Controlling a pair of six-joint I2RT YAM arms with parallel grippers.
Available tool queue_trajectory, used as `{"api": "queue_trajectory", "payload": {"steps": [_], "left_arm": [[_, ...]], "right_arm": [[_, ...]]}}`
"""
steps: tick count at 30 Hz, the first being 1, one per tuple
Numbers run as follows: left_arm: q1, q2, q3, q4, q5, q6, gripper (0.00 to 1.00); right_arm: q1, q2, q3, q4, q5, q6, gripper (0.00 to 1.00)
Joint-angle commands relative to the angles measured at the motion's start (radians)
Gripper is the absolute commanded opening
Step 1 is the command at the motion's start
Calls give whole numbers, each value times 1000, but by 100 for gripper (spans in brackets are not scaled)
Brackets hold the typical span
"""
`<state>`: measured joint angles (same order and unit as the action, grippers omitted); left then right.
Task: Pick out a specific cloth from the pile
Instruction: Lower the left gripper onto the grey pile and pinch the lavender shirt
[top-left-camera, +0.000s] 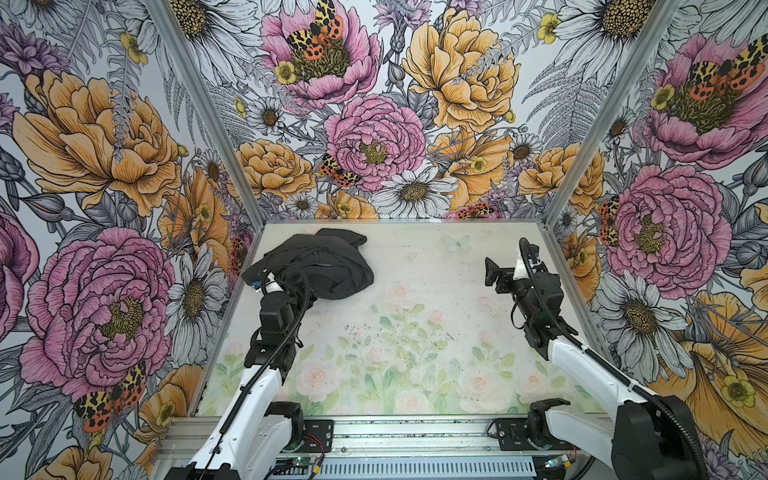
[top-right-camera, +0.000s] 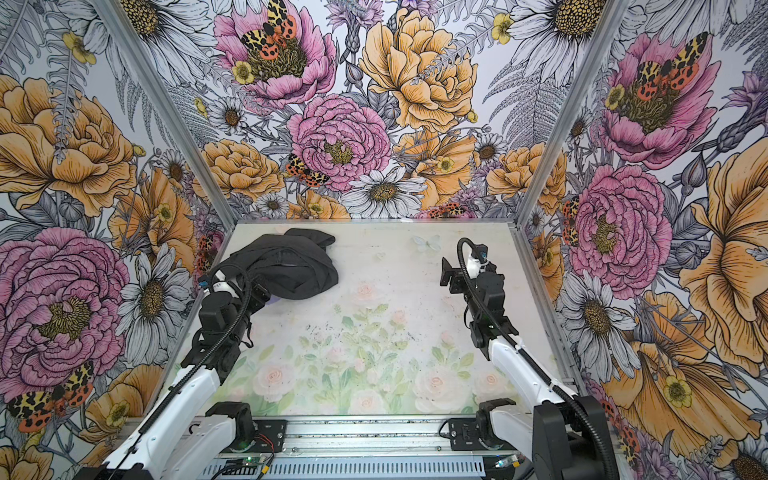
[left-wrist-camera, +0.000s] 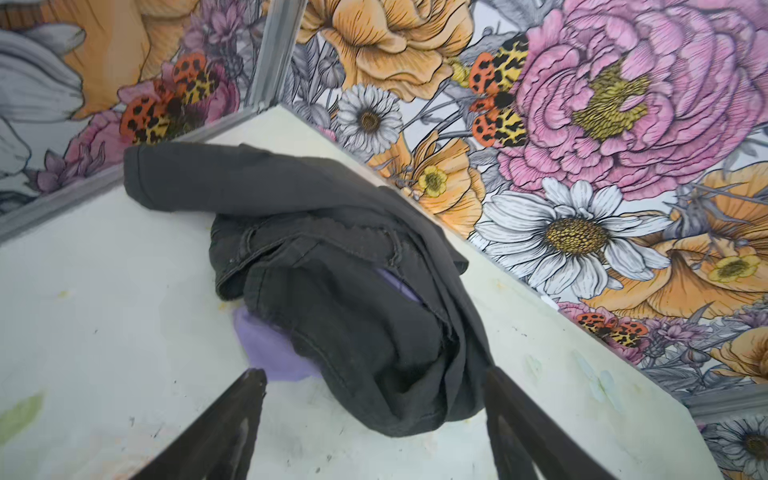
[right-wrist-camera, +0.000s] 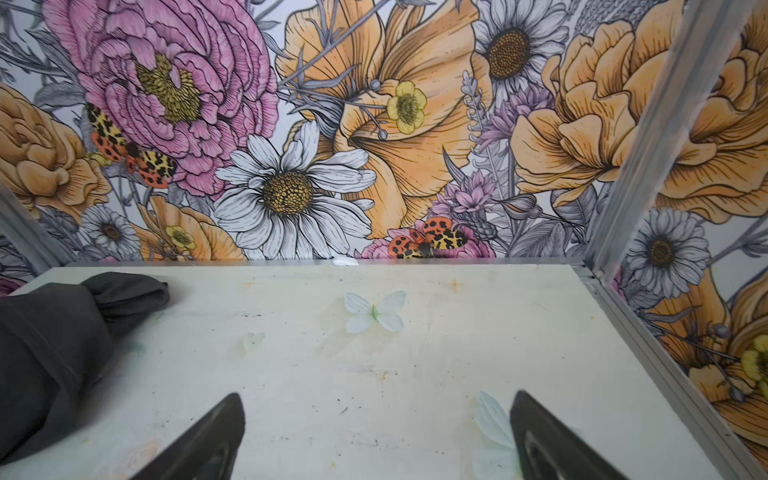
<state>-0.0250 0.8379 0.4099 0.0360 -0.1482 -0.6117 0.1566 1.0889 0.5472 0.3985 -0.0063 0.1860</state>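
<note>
Currently your left gripper (left-wrist-camera: 374, 390) hovers above the near edge of the pile in the table's far-left corner, jaws spread and grasping nothing, over the front fold of the black garment (left-wrist-camera: 332, 266). One fingertip (left-wrist-camera: 253, 380) is well above the lavender cloth (left-wrist-camera: 272, 347), which pokes out from under the black fabric onto the table (left-wrist-camera: 104, 299); a second sliver shows through a gap higher up. Placement makes sense: that exposed patch is the only reachable part of the target.

The black garment (top-left-camera: 320, 266) covers nearly all of it. In both top views the lavender is barely visible; a hint shows beside the left wrist (top-right-camera: 272, 300). As aligned, reaching down and closing looks likely to catch black fabric too, so shift toward the purple patch first.

Your right gripper (right-wrist-camera: 374, 432) is moving wide open and empty over the right side of the table, well apart from the pile. Only printed butterflies (right-wrist-camera: 376, 311) lie beneath it. Side walls crowd that corner, so pull toward the table's middle.
</note>
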Motion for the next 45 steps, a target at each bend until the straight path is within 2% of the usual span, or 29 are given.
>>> {"api": "queue_trajectory", "payload": {"steps": [1,7,12,22,27,31,32,34,37,41,45], "left_arm": [[38,42,-58,-28,136,-228,77],[90,166,-157,167,218,-409,64],[141,316,-185,350,283,-468,60],[218,643,-186,738,343,-551,57],[226,880,-197,1062,356,-635,52],[227,1171,-187,1366,384,-727,46],[231,1237,-172,1378,406,-767,44],[229,1301,-151,1378,420,-766,43],[221,1289,-173,1376,365,-731,39],[251,1322,-150,1376,417,-759,39],[257,1357,-134,1376,425,-763,31]], "right_arm": [[32,-35,39,-57,-55,80,100],[74,-55,32,-63,-100,148,99],[96,-55,-3,-33,-113,155,99],[102,-85,-43,-18,-97,144,99],[104,-81,-46,-19,-95,139,99],[105,-79,-47,-20,-89,136,99],[106,-80,-47,-20,-87,133,100],[105,-80,-47,-19,-83,130,99],[105,-78,-49,-23,-77,126,99],[105,-74,-47,-23,-77,125,100],[106,-67,-47,-23,-72,120,99]]}}
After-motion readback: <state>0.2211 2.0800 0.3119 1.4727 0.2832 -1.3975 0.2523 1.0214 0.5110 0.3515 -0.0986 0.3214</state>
